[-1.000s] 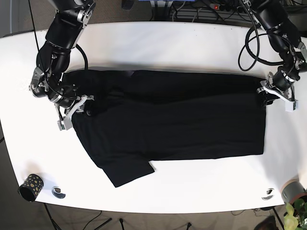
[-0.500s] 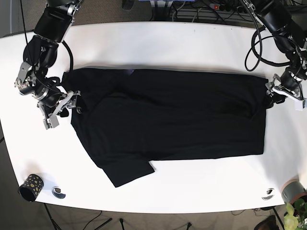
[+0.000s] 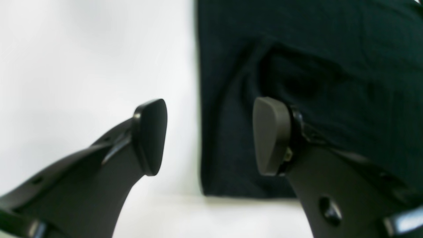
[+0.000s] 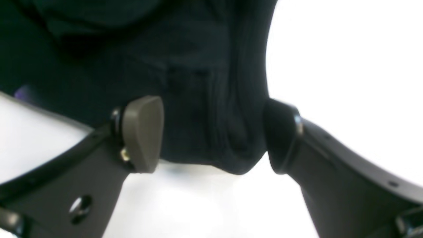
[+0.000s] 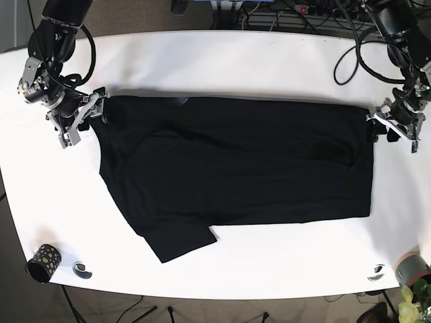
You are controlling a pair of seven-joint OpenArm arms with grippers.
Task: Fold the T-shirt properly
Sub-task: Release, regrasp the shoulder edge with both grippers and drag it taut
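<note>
White and broad, the surface (image 5: 222,60) carries a black T-shirt (image 5: 236,168) spread flat across its middle, long side running left to right in the base view. One sleeve (image 5: 178,241) sticks out toward the near edge, left of centre. The fabric lies mostly smooth, with faint creases near the top edge.

The right hand (image 5: 79,120) sits at the shirt's upper left corner in the base view. Its wrist camera shows both fingers (image 4: 143,132) spread wide, a bunched fold of black cloth lying between them without being pinched; one pad is over the shirt, the other against the cloth's edge over bare white.

The left hand (image 5: 392,128) sits at the shirt's upper right corner. Its fingers (image 3: 271,135) also stand wide apart, straddling the shirt's straight edge: one over the cloth, the other over the bare surface. The shirt's corner lies just beyond them.

Near the front left edge stand a small dark speckled cup (image 5: 43,262) and a small round object (image 5: 82,270). Another small round object (image 5: 376,272) and a potted plant (image 5: 412,296) are at the front right.
</note>
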